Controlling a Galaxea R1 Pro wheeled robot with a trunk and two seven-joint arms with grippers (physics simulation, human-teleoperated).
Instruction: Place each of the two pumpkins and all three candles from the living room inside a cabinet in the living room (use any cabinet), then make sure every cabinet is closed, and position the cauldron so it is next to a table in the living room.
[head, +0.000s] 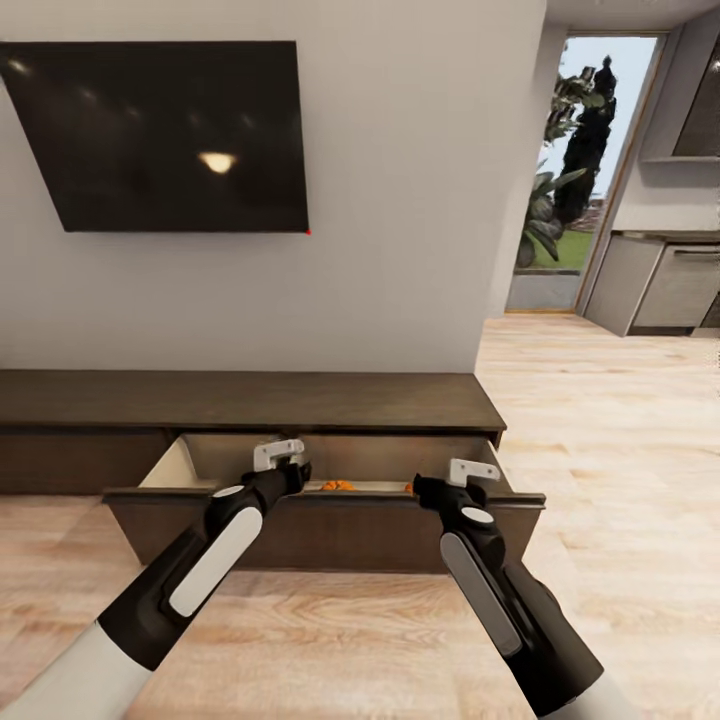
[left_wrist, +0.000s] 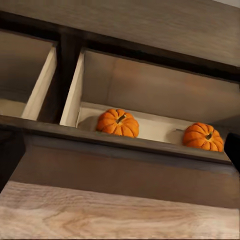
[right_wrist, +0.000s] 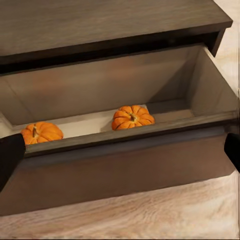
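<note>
Your left gripper (head: 285, 462) and right gripper (head: 462, 478) both hang just over the front panel of the pulled-out drawer (head: 330, 528), one toward each end of it. For the left, you cannot tell from these views whether the fingers are spread or pressed together, and nothing is seen in its grasp. For the right, dark finger tips sit at both side edges of its wrist view with the drawer showing between them, so it reads as spread wide and empty. Just beyond both grippers, inside the drawer of the cabinet (head: 250, 400), the two pumpkins rest on the pale floor: one pumpkin (left_wrist: 118, 123) ahead of the left gripper, the other pumpkin (right_wrist: 132, 116) ahead of the right. They lie apart, not touching. Farther out, the television (head: 165, 135) hangs on the wall above the cabinet. Judgement: the pumpkin step looks done; candles are not visible here. Next you likely push this drawer shut or fetch the candles, which calls for clearing both grippers from the front panel first.
</note>
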